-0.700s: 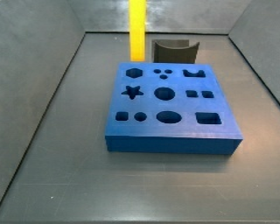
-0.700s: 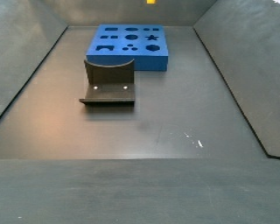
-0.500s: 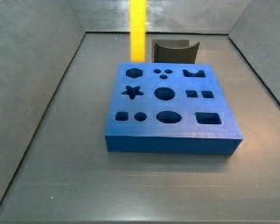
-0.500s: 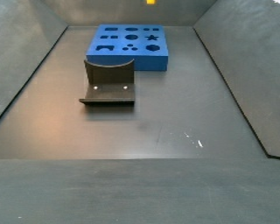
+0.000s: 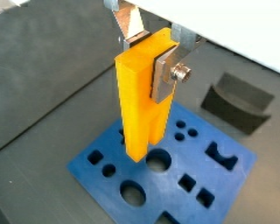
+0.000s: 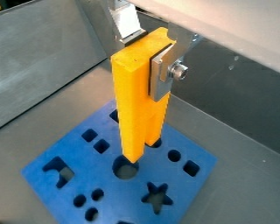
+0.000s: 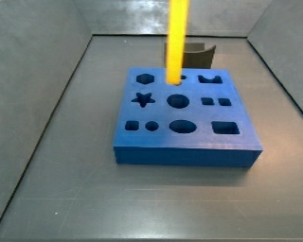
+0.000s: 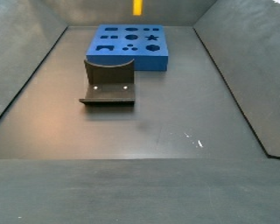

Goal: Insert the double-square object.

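Shifted sideways since the earlier frame, the double-square object (image 5: pixel 145 96) hangs upright below the claw (image 5: pixel 152 54), pinched at its top between the silver fingers, over the blue block (image 7: pixel 186 113), presumably for alignment with its hole.

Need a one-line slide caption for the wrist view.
Gripper shut on the upright yellow double-square object, held over the blue block of shaped holes; dark grey curved piece beyond.

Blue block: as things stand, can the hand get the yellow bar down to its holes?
Probably yes. The hand holds the yellow bar upright above the blue block, and nothing lies between them. The dark fixture stands behind the block, out of the way.
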